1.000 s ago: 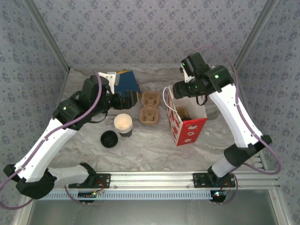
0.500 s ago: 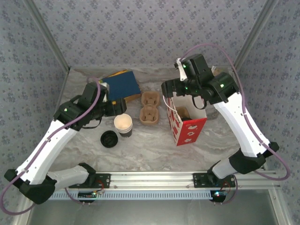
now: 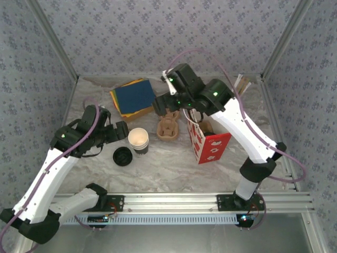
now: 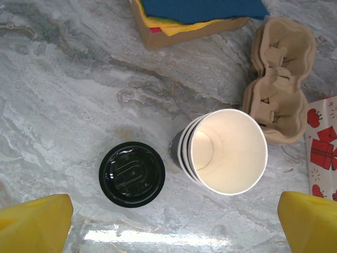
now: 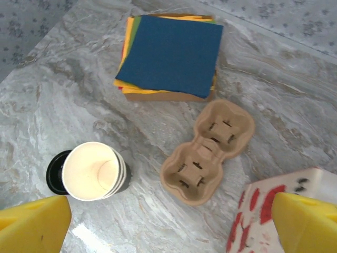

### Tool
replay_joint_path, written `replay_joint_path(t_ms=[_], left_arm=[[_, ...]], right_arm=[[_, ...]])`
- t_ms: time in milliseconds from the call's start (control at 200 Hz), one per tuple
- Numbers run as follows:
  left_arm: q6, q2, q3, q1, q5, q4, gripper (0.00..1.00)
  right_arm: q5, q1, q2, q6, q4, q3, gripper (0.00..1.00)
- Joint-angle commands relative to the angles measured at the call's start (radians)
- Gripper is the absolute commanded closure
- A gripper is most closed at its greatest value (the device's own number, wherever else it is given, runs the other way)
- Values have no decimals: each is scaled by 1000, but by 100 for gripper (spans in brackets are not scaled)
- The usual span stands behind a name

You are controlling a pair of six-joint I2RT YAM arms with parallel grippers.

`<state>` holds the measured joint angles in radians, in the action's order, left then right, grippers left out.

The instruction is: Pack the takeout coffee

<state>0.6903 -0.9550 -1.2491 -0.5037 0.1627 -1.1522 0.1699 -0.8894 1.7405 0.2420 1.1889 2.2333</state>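
Note:
The takeout coffee is hidden; a dark shape sits inside the open mouth of the red and white gift bag, and I cannot tell what it is. My left gripper hangs open just left of a stack of lidless paper cups, above a loose black lid. Its wrist view looks down on that lid and the cups, with nothing between the yellow fingertips. My right gripper is open over the back of the table, left of the bag.
A brown pulp cup carrier lies between the cups and the bag. A stack of coloured napkins, blue on top, rests at the back left. The right wrist view shows the carrier, napkins and bag corner.
The right arm has swung left from above the bag to above the carrier and napkins, its jaws widening. The left arm has drawn back to the left, uncovering the napkins.

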Motion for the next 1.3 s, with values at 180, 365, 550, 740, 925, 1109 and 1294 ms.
replay_joint_path(t_ms=[180, 365, 550, 740, 925, 1109, 1294], left_arm=[[-13, 13, 14, 51, -24, -1, 0], [-58, -41, -15, 81, -48, 16, 0], [-120, -106, -13, 187, -116, 67, 2], [-178, -266, -53, 297, -183, 184, 7], [-241, -455, -142, 323, -178, 297, 12], [-299, -674, -270, 321, -166, 392, 14], [-377, -919, -465, 308, -167, 403, 19]], right_arm=[[36, -42, 77, -6, 88, 71, 0], [42, -33, 64, -10, 93, 69, 0], [37, -15, 56, -12, 96, 69, 0], [28, -2, 58, -14, 93, 76, 0], [26, 7, 62, -5, 101, 79, 0], [27, 18, 72, 8, 117, 97, 0], [19, 33, 89, 19, 124, 112, 0]])
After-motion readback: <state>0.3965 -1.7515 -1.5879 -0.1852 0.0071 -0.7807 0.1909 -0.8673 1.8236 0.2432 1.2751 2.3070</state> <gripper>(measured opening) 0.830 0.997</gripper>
